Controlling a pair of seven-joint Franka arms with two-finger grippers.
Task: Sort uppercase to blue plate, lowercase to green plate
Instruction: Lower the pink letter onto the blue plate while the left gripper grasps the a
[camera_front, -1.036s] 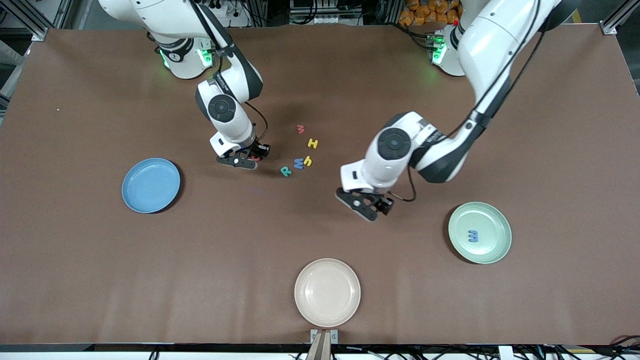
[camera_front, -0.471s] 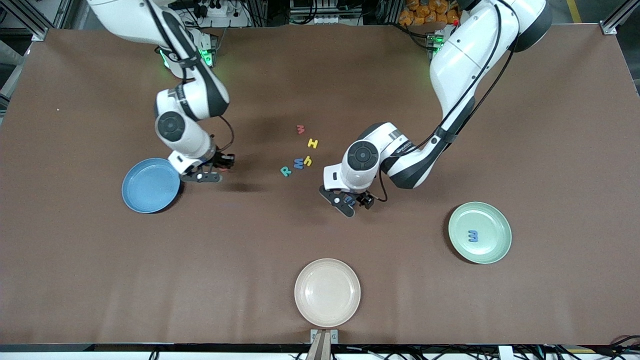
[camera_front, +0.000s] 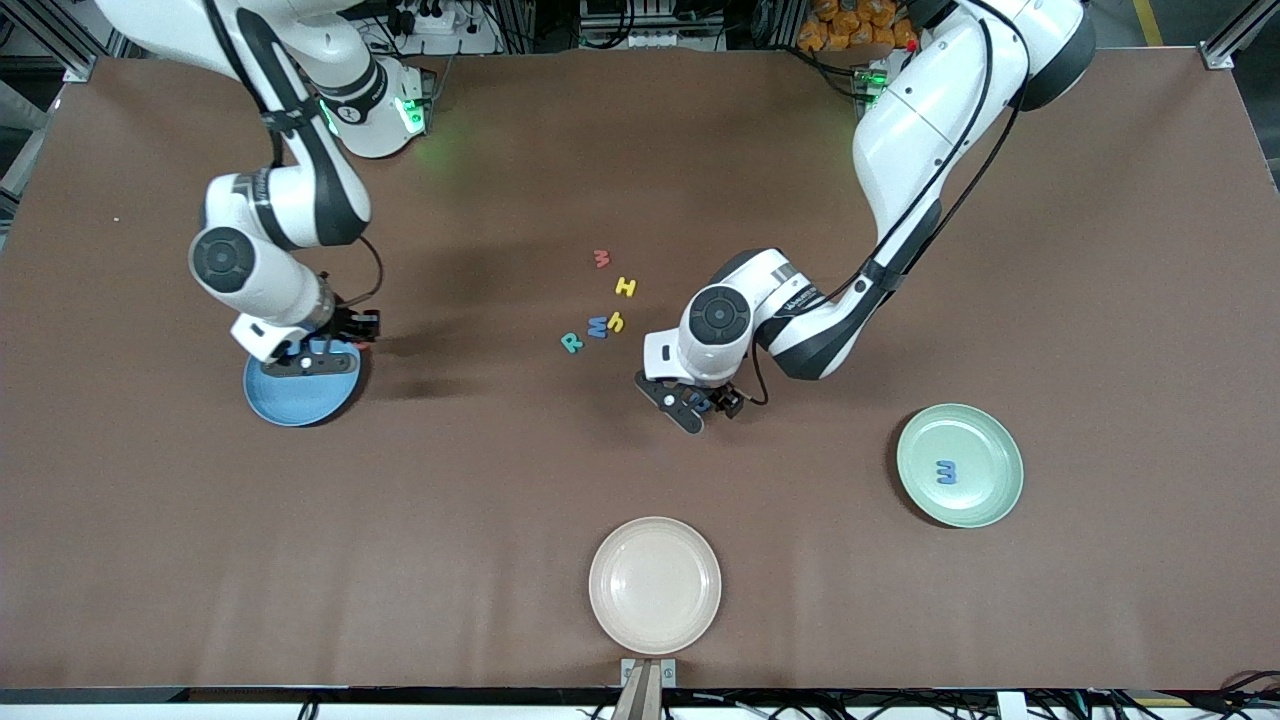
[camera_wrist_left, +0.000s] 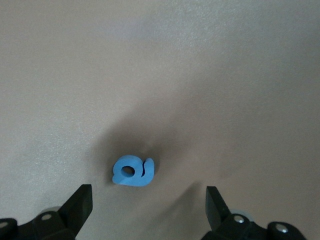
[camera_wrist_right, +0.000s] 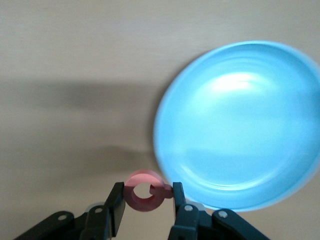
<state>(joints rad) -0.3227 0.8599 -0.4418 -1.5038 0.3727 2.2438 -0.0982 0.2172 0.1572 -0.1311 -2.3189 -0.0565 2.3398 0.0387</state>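
My right gripper (camera_front: 350, 335) is shut on the red round G-like letter (camera_wrist_right: 136, 198), one of the uppercase, and hangs over the table at the rim of the blue plate (camera_front: 295, 398), which shows wide (camera_wrist_right: 240, 125) in the right wrist view. My left gripper (camera_front: 705, 402) is open, low over the blue round a-like lowercase letter (camera_wrist_left: 134, 171), which lies flat just ahead of the fingertips (camera_wrist_left: 80, 202). Red w (camera_front: 601, 258), yellow H (camera_front: 626, 287), yellow h (camera_front: 616, 322), blue M (camera_front: 597, 327) and teal R (camera_front: 571, 342) lie mid-table. The green plate (camera_front: 985, 445) holds a blue m (camera_front: 946, 471).
A cream plate (camera_front: 655, 585) sits near the table's front edge, nearer to the camera than the letter cluster. Bare brown tabletop lies between the three plates.
The right arm has carried the red letter from beside the cluster to the blue plate's rim. The left gripper has moved toward the cluster and come over the blue a-like letter.
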